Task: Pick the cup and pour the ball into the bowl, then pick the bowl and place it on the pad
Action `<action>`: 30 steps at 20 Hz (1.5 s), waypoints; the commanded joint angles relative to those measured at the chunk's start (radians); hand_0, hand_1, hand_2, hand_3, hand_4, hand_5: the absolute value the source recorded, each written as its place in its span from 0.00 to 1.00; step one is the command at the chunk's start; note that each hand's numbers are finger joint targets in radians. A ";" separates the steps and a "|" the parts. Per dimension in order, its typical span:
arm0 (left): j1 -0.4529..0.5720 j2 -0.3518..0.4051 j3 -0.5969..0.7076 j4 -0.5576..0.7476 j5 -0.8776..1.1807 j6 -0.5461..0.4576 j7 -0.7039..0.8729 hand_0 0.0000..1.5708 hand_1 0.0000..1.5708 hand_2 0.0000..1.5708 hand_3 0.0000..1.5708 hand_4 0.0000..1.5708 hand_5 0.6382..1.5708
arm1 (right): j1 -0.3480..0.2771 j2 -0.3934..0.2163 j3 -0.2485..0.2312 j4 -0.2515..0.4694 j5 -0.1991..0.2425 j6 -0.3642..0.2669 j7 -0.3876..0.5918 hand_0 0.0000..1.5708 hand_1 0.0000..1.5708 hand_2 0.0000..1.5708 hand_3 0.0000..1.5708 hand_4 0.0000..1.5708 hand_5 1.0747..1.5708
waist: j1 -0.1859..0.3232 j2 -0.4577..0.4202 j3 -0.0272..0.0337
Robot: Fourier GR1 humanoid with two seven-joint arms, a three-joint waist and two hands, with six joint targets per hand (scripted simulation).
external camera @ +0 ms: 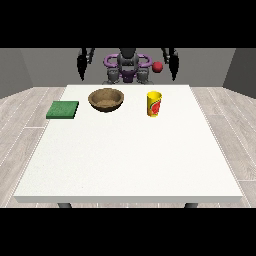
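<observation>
A yellow cup (154, 104) with a red mark stands upright on the white table (130, 160), right of centre near the far edge. A brown wooden bowl (106, 99) sits to its left, upright. At the table's far left edge lies a flat green pad (63, 109). A red ball (158, 67) shows beyond the far edge, beside the robot's torso and above the cup; I cannot tell what it rests on. The hand at the view's left (82, 69) and the hand at the view's right (174, 66) hang above the far edge with fingers straight, holding nothing.
The robot's torso (128, 70) stands behind the table's far edge. The table's near half lies bare towards the camera. A wooden floor surrounds the table.
</observation>
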 commanded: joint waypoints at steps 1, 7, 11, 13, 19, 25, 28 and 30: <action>-0.010 0.027 0.006 -0.059 0.000 -0.005 0.037 0.00 0.00 0.00 0.00 0.00 0.95 | -0.006 -0.021 -0.005 -0.056 -0.003 0.003 0.038 0.00 0.00 0.00 0.00 0.00 0.99 | -0.001 -0.150 -0.0018; 0.113 -0.072 -0.055 -0.144 0.135 -0.024 0.015 0.00 0.00 0.00 0.00 0.00 0.95 | 0.160 0.025 -0.057 -0.039 -0.102 0.026 -0.075 0.00 0.00 0.00 0.00 0.00 0.99 | 0.010 -0.307 -0.0043; 0.152 -0.075 -0.267 -0.242 0.149 0.096 -0.012 0.00 0.00 0.00 0.00 0.00 0.95 | 0.056 0.018 -0.078 -0.060 -0.082 -0.016 -0.032 0.00 0.00 0.00 0.00 0.00 0.99 | 0.059 -0.240 -0.0065; 0.163 -0.072 -0.193 -0.305 0.107 0.036 -0.019 0.00 0.00 0.00 0.00 0.00 0.94 | 0.091 -0.031 -0.130 -0.090 -0.140 0.056 -0.097 0.00 0.00 0.00 0.00 0.00 0.99 | 0.046 -0.172 -0.0064; -0.034 -0.049 -0.143 -0.211 0.029 0.078 -0.065 0.00 0.00 0.00 0.00 0.00 0.86 | -0.034 0.009 -0.050 -0.096 -0.094 0.023 -0.047 0.00 0.00 0.00 0.00 0.00 0.99 | 0.004 -0.027 -0.0066; -0.184 0.033 -0.002 -0.061 0.068 0.015 -0.183 0.00 0.00 0.00 0.00 0.00 0.73 | -0.153 -0.023 -0.107 -0.004 -0.117 0.061 -0.195 0.00 0.00 0.00 0.00 0.00 0.99 | -0.014 0.177 -0.0067; -0.237 0.053 0.029 0.025 0.023 0.047 -0.204 0.00 0.00 0.00 0.00 0.00 0.68 | -0.146 -0.045 -0.106 0.043 -0.106 0.094 -0.234 0.00 0.00 0.00 0.00 0.00 0.98 | -0.040 0.183 -0.0065; -0.271 0.050 0.042 0.080 0.026 0.045 -0.253 0.00 0.00 0.00 0.00 0.00 0.66 | -0.208 -0.103 -0.166 0.085 -0.156 0.144 -0.251 0.00 0.00 0.00 0.00 0.00 0.98 | -0.046 0.226 -0.0065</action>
